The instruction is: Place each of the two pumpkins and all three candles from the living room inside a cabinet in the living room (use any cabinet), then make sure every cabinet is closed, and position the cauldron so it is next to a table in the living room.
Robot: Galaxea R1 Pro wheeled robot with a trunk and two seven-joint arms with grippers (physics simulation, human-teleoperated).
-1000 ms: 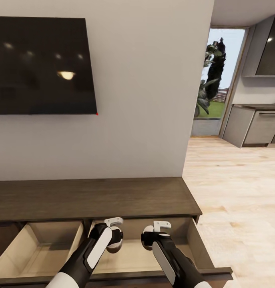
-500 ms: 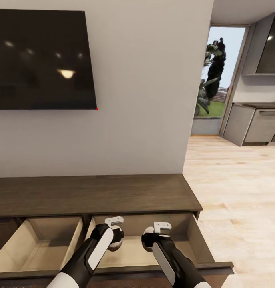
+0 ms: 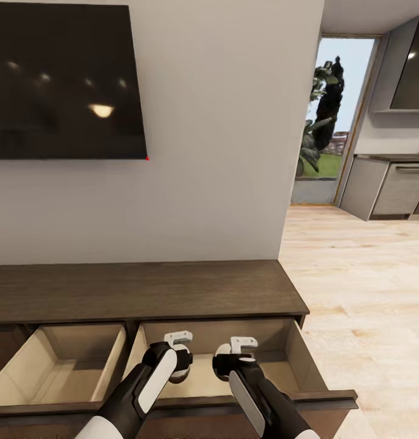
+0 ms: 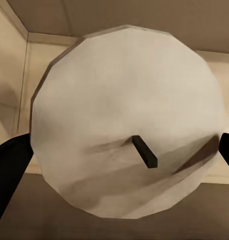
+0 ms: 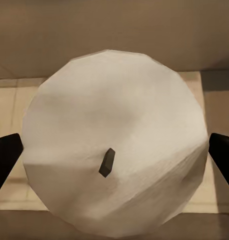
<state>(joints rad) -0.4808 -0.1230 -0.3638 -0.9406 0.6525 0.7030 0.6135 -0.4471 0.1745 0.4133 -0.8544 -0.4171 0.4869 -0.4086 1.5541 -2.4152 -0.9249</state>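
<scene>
A pale candle (image 4: pixel 125 125) is gripped by the left gripper (image 3: pixel 177 353), another candle (image 5: pixel 114 150) by the right gripper (image 3: pixel 233 360), both held low-centre over the cabinet (image 3: pixel 142 291)'s open right drawer (image 3: pixel 300 360).

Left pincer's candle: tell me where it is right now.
The candle sits clamped in the left pincer, held over the open right-hand drawer of the cabinet, beside the right pincer.
</scene>
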